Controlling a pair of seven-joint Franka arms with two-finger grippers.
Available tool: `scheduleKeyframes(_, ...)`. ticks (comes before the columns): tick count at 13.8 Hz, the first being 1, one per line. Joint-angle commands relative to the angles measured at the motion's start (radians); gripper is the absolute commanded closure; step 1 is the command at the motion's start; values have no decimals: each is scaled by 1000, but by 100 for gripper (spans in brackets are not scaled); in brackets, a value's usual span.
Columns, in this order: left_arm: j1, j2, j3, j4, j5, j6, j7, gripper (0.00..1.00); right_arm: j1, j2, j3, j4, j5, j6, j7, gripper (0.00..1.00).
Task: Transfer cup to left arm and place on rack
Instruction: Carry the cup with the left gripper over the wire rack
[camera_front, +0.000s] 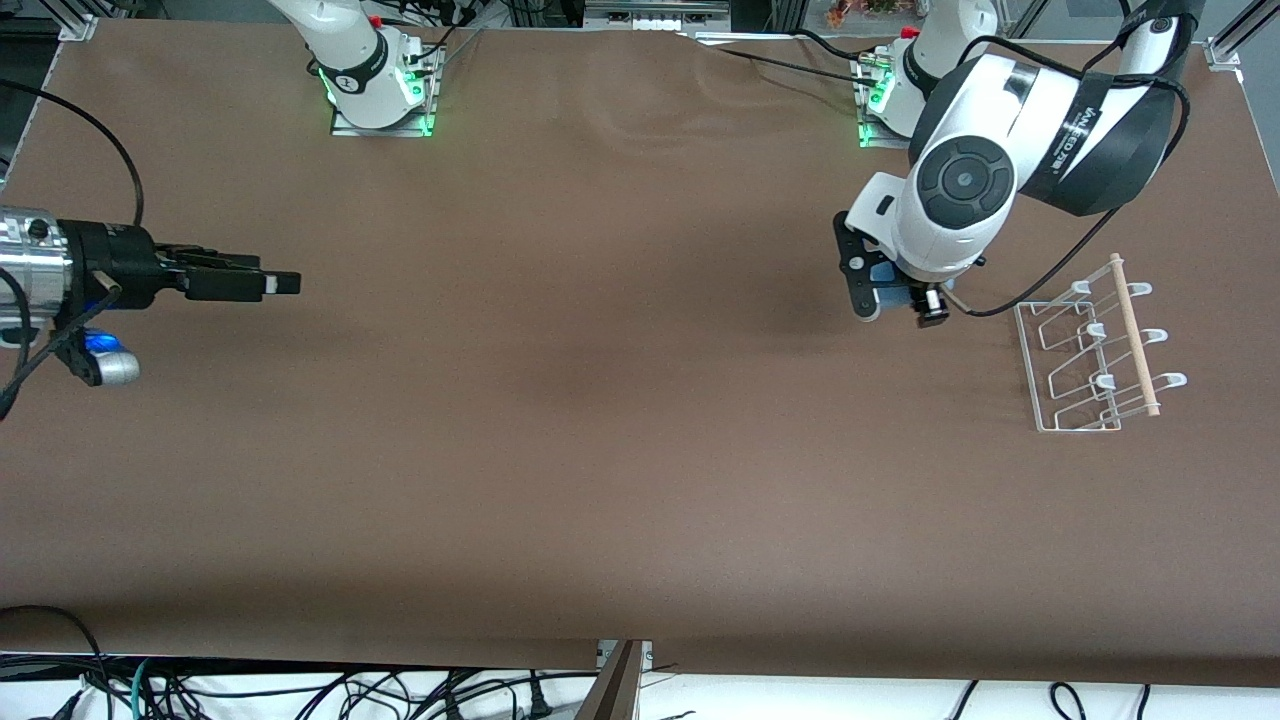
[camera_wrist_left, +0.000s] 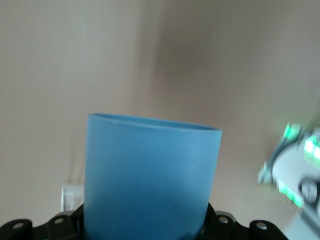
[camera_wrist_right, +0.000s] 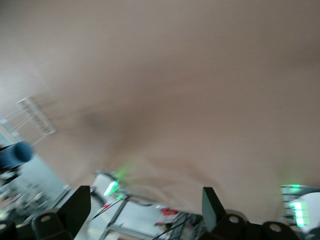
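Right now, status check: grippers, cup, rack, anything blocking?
Left gripper shut on the cup, over the table beside the rack. Right gripper empty, open, waiting over its end. Rack bare, nothing blocking it.

rack (camera_front: 1095, 358): set on the counter (camera_front: 600, 450) at the left arm's end.
cup (camera_front: 884, 282): held in the left pincer (camera_front: 885, 290), beside the rack.
right pincer (camera_front: 255, 282): held over the right arm's end.

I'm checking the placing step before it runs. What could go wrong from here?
The left gripper holds the cup over the table beside the rack; the arm's bulky wrist hides most of the cup from the front, so misalignment may go unnoticed. The rack's loops stand close together, so the cup could snag one. The right gripper waits.
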Motion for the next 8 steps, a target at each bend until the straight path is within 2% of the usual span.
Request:
scheduleKeyframes(1, 0, -5, -5, -10, 180, -113, -29, 95, 11, -28, 6, -14, -141, -7, -47, 1)
scheduleKeyframes(4, 2, 4, -5, -83, 369, -202, -34, 96, 15, -22, 12, -35, -237, 13, -124, 1)
scheduleKeyframes(8, 0, -2, -7, -278, 573, -240, -87, 100, 15, -25, 12, -41, -337, 41, -155, 1)
